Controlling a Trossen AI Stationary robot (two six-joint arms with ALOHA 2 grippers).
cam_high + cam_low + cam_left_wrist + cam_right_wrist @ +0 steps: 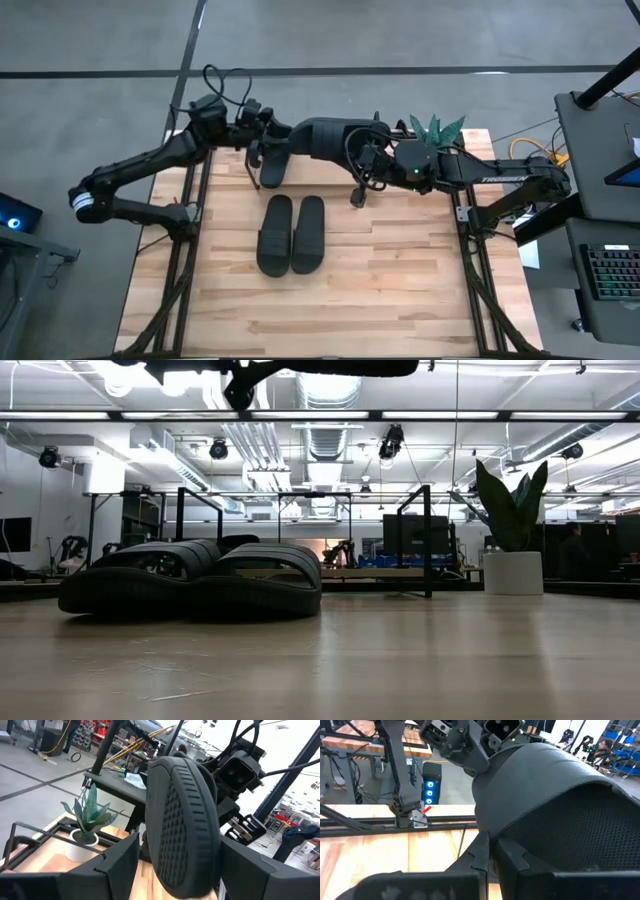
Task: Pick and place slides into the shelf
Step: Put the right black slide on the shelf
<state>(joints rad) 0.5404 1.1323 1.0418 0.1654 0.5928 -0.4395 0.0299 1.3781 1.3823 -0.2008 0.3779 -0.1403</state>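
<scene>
One black slide point(330, 135) hangs in the air between both grippers, above the far part of the table. My left gripper point(272, 138) is at its left end and my right gripper point(368, 155) at its right end, the right one shut on it, the left one still closing. In the left wrist view its ribbed sole point(182, 815) faces the camera. Another slide point(272, 172) lies below the left gripper. Two more point(275, 235) point(308, 233) lie side by side, soles down, on the middle of the table. The shelf point(360, 573) stands behind them, mostly hidden under the arms from above. My left gripper is closing around the slide's left end across its width, one finger point(120, 865) at each long edge of the sole point(155, 845). The fingers come level from the table's left. The slide is lifted clear, standing on edge. My right gripper holds the slide's right end point(520, 835), coming from the table's right. One finger point(480, 855) lies against the slide's side. Both fingers show, shut together on the slide's thin edge. The slide is clear of the table.
A potted plant point(436, 127) stands at the table's far right, close behind the right gripper. The pair of slides point(190, 580) takes the table's middle; bare wood lies near, left and right of it. Black frame rails run along both table sides.
</scene>
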